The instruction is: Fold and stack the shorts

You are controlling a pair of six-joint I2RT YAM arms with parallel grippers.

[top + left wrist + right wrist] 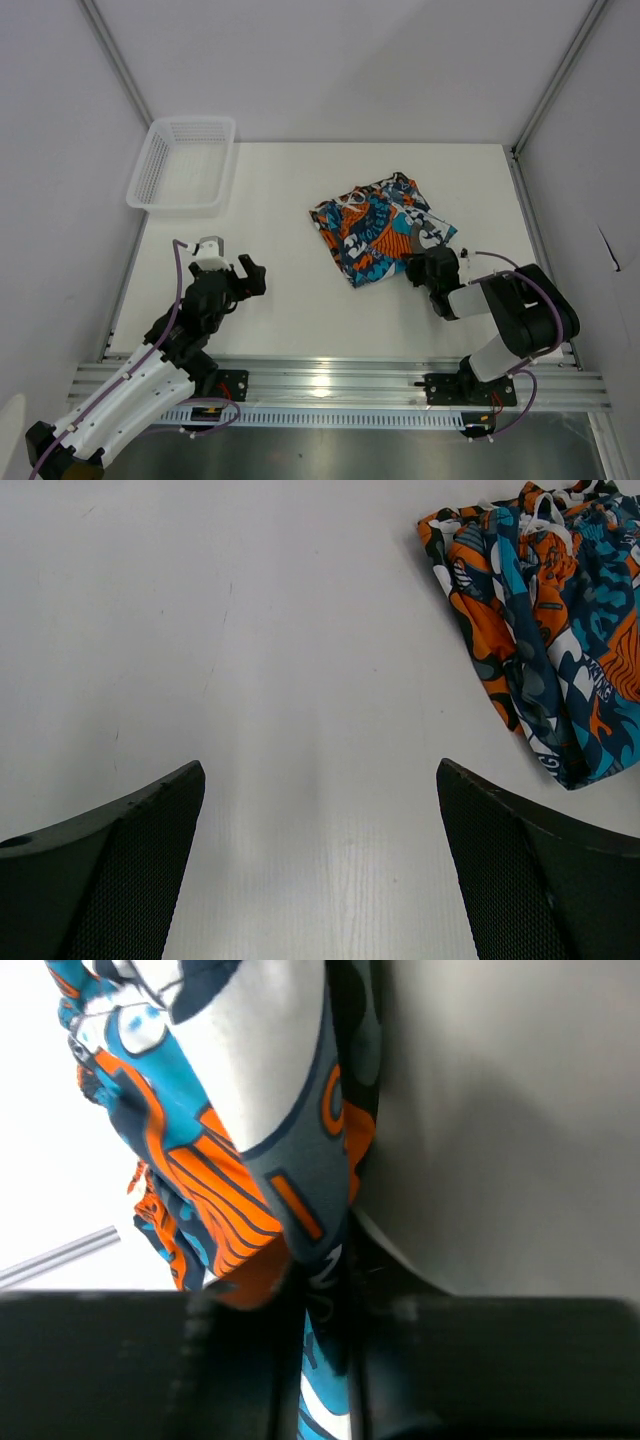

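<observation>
The blue-teal, orange and white cartoon-print shorts [378,232] lie crumpled right of the table's middle; they also show at the upper right of the left wrist view [570,630]. Blotchy orange, dark and grey fabric [478,610] runs along the heap's left edge; I cannot tell whether it is a separate pair. My right gripper [416,262] is at the heap's near right corner. In the right wrist view it [325,1295] is shut on a fold of the cartoon-print fabric [240,1190]. My left gripper [250,276] hovers over bare table to the left, open [320,775] with nothing between its fingers.
A white plastic mesh basket [190,123] sits at the table's far left corner, partly over the edge. Aluminium frame posts and white walls enclose the table. The rail with both arm bases runs along the near edge.
</observation>
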